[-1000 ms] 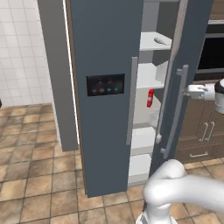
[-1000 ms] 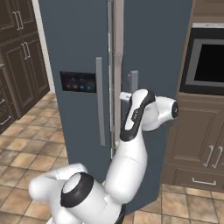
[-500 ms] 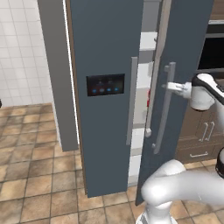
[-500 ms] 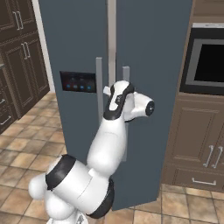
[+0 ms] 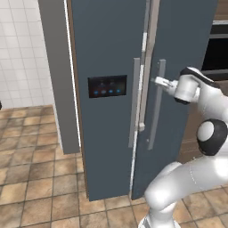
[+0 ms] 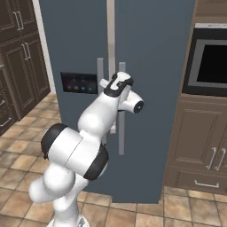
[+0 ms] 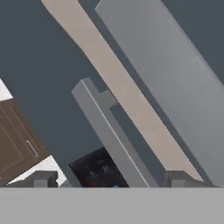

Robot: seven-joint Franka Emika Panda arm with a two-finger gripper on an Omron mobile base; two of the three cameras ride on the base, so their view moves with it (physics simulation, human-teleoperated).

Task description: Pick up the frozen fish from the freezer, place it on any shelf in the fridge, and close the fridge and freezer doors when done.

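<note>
The plain fridge door [image 5: 187, 44] [image 6: 155, 53] stands almost shut beside the freezer door [image 5: 107, 44] [image 6: 75, 44] with its blue-lit black panel [image 5: 107, 86] [image 6: 79, 82]. A thin pale strip [image 7: 131, 100] shows between the doors. My gripper [image 5: 156, 81] [image 6: 103, 83] [image 7: 109, 179] is open, holds nothing, and presses at the top of the fridge door's grey handle [image 5: 156, 111] [image 6: 121, 133]. The freezer handle [image 5: 135, 102] [image 7: 109, 135] runs just beside it. The frozen fish and the shelves are hidden behind the doors.
A built-in oven [image 6: 212, 66] [image 5: 216, 49] sits right of the unit, with brown drawers [image 6: 199, 146] below it. Dark wooden cabinets [image 6: 17, 57] stand to the left. A white tiled wall [image 5: 22, 53] and a brown tiled floor [image 5: 35, 169] surround the unit.
The fridge door has swung from wide open to almost shut, with my gripper moving left along with it. The shelves and the red bottle inside are now covered.
</note>
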